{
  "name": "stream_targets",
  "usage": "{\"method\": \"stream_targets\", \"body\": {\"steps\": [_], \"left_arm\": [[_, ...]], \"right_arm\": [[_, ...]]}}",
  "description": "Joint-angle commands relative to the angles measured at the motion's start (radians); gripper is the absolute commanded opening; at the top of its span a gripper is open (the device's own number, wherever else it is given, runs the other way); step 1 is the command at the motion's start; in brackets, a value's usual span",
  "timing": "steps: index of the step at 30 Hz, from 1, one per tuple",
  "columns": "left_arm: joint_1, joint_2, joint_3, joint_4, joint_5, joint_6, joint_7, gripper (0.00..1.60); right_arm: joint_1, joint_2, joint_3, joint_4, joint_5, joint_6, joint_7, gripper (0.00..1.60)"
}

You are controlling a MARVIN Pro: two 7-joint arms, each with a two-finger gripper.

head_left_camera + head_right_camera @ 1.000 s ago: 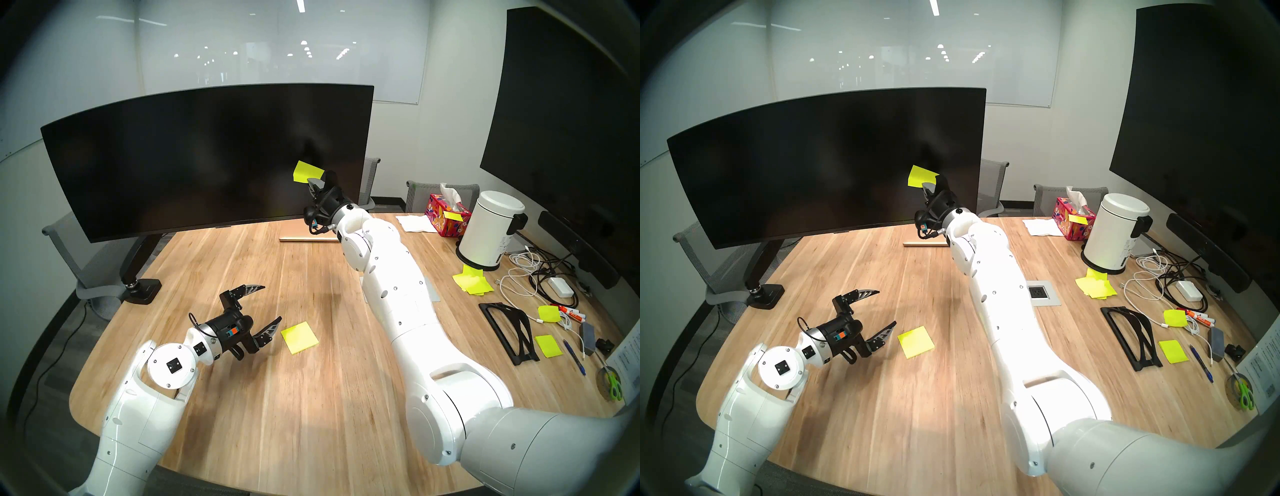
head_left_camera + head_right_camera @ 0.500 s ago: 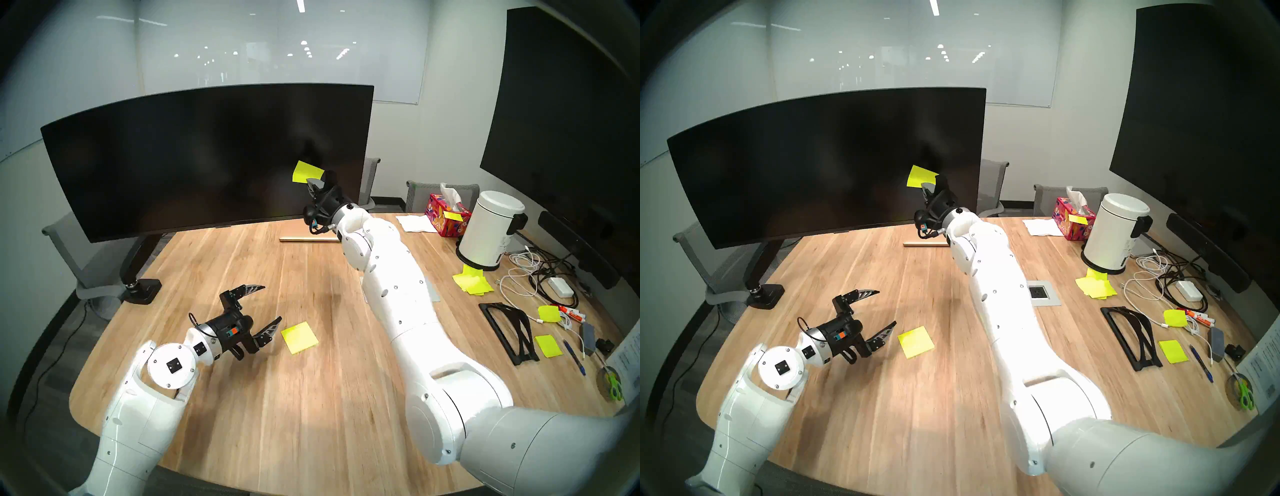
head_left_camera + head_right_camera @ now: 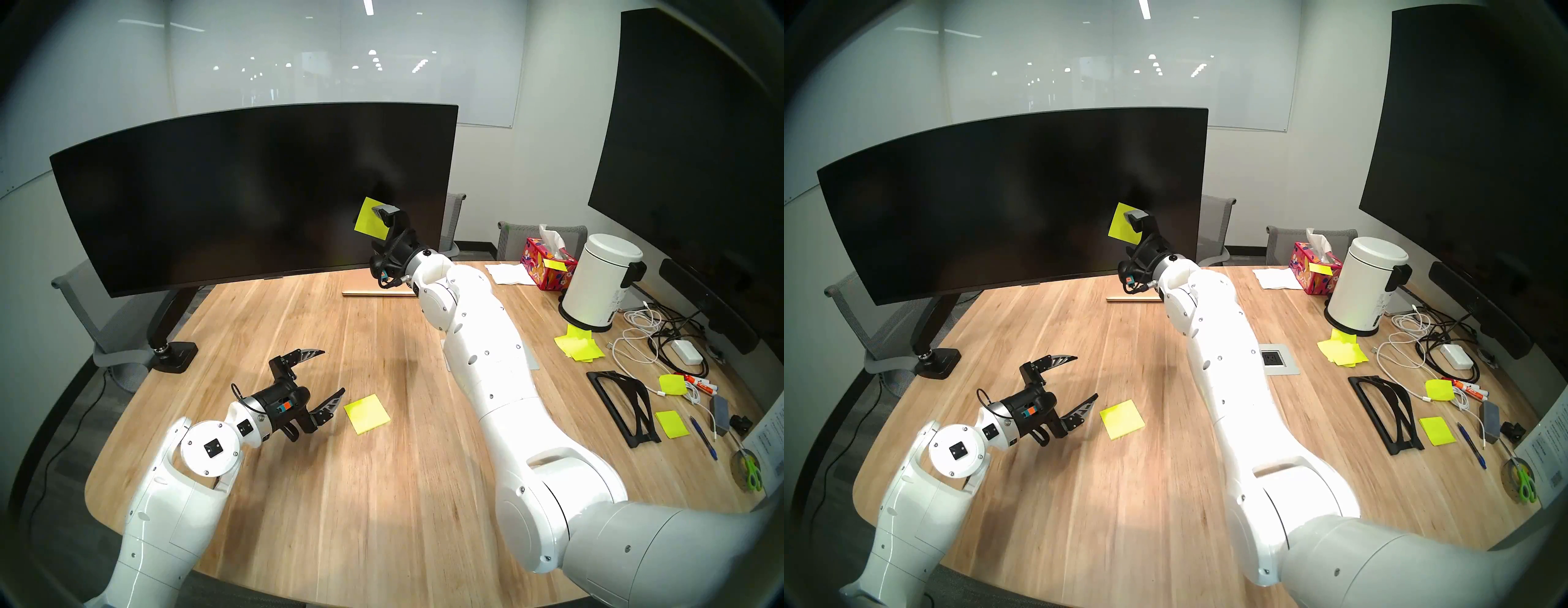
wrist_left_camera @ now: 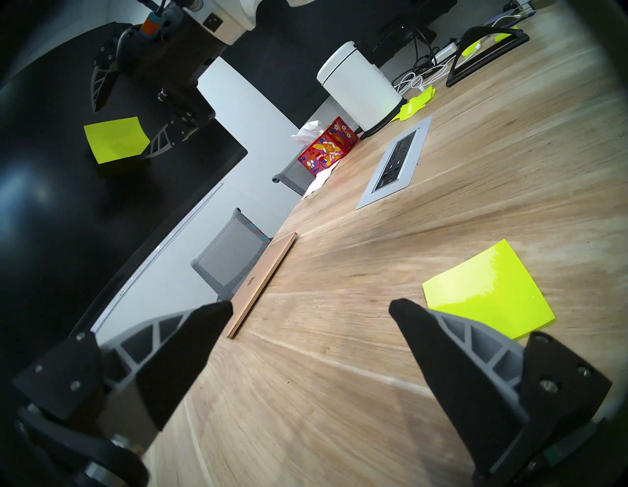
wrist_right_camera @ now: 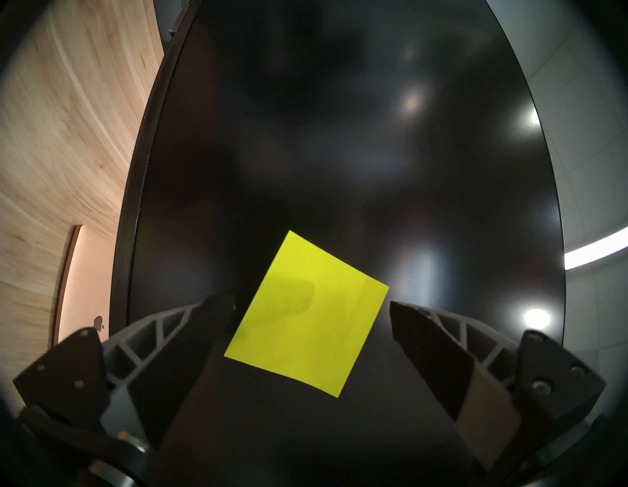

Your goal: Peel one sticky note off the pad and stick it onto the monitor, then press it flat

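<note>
The neon yellow-green sticky note [image 5: 307, 313] lies against the lower right part of the wide curved black monitor [image 3: 233, 191]. My right gripper [image 5: 307, 304] is open, its fingers spread to either side of the note and holding nothing. One fingertip [image 4: 144, 156] sits close to the note's corner [image 4: 115, 139]. The pad [image 3: 367, 414] rests flat on the wooden table. My left gripper [image 3: 333, 371] hovers open just to the left of the pad [image 4: 486, 292], not touching it.
A closed gold laptop [image 3: 373, 288] lies under the monitor's right end. On the right stand a tissue box [image 3: 547, 263], a white bin [image 3: 602, 284], a heap of yellow notes [image 3: 579, 348], cables, a black stand [image 3: 623, 403] and a large wall screen [image 3: 687, 140]. A socket plate [image 3: 1278, 360] is set into the table.
My right gripper has opened and let go of the sticky note, which now lies flatter against the monitor. The left arm has not moved.
</note>
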State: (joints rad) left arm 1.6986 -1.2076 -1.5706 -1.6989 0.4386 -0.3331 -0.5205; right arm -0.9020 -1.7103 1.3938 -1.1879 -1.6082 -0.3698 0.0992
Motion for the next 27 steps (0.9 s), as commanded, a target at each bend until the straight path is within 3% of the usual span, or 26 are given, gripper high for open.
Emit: {"method": "stream_targets", "body": {"steps": [1,17,27], "left_arm": [[-0.003,0.002,0.000,-0.023,0.002,-0.003,0.000,1.60],[-0.003,0.002,0.000,-0.023,0.003,-0.003,0.000,1.60],[-0.003,0.002,0.000,-0.023,0.003,-0.003,0.000,1.60]], "right_arm": [[-0.049,-0.001,0.009,-0.111,0.024,-0.016,0.026,1.60],[-0.215,0.019,0.046,-0.322,0.095,-0.125,0.196,1.60],[-0.286,0.004,0.108,-0.409,0.239,-0.215,0.343,1.60]]}}
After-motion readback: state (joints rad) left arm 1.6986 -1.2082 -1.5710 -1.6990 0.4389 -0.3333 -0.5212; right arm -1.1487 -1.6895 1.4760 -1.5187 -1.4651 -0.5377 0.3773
